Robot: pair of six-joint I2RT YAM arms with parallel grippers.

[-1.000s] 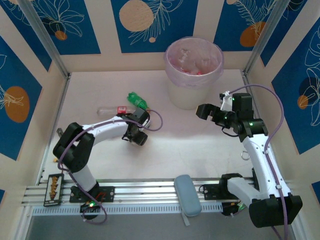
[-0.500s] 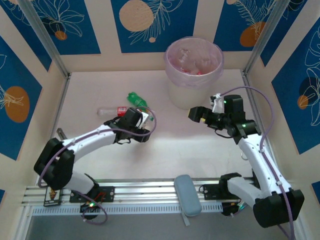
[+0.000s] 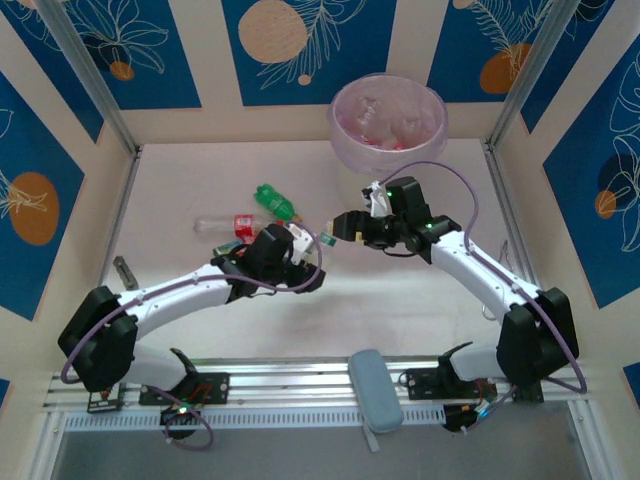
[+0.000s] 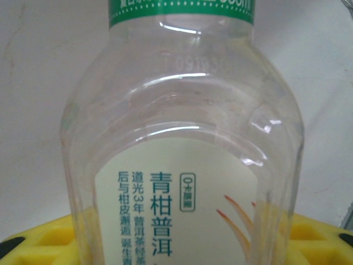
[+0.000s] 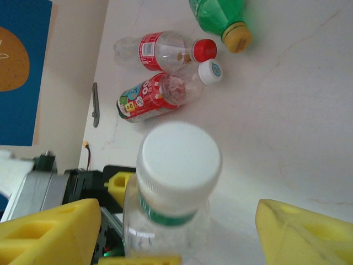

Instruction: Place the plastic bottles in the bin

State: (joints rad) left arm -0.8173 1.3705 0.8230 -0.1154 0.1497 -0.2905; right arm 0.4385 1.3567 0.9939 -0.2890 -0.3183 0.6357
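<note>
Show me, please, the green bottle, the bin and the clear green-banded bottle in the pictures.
green bottle point(image 3: 273, 199), top external view, on the middle of its body.
bin point(image 3: 352, 158), top external view, on its bag-covered front wall.
green-banded bottle point(image 5: 179, 157), right wrist view, on the top of its white cap.
</note>
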